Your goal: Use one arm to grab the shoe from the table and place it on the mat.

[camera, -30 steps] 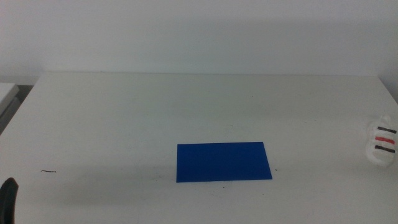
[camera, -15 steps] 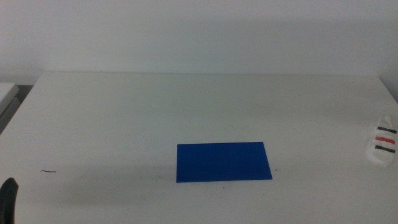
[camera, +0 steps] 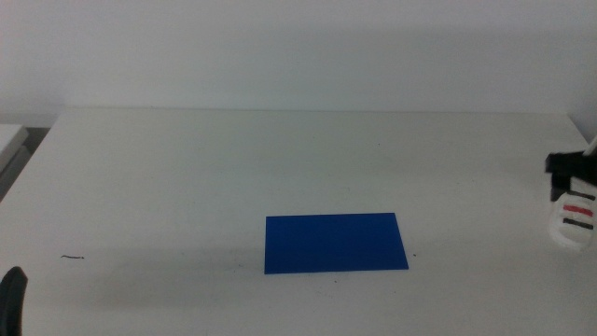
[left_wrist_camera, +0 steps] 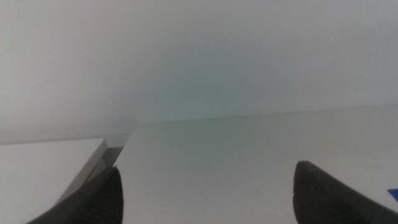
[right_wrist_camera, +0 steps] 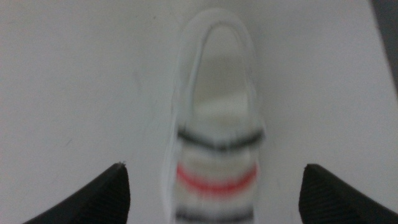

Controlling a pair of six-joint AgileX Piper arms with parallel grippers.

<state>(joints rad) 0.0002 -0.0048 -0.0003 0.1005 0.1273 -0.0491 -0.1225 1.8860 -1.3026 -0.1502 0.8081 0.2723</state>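
The white shoe (camera: pixel 573 222) with black and red straps lies on the white table (camera: pixel 280 159) at its far right edge. In the right wrist view the shoe (right_wrist_camera: pixel 216 143) sits between and beyond my right gripper's (right_wrist_camera: pixel 214 193) open jaws. In the middle view the right gripper (camera: pixel 571 168) comes in from the right edge, just above the shoe's far end. The dark blue mat (camera: pixel 336 243) lies flat near the table's middle front, bare. My left gripper (left_wrist_camera: pixel 208 193) is open and empty, waiting at the bottom left corner (camera: pixel 11 299).
A small dark mark (camera: pixel 73 257) lies on the table at the left. A grey ledge (camera: pixel 11 140) adjoins the table's left side. The table's right edge runs just beyond the shoe.
The right gripper has come into the middle view from the right edge, above the shoe. The shoe, mat and left arm have not moved.
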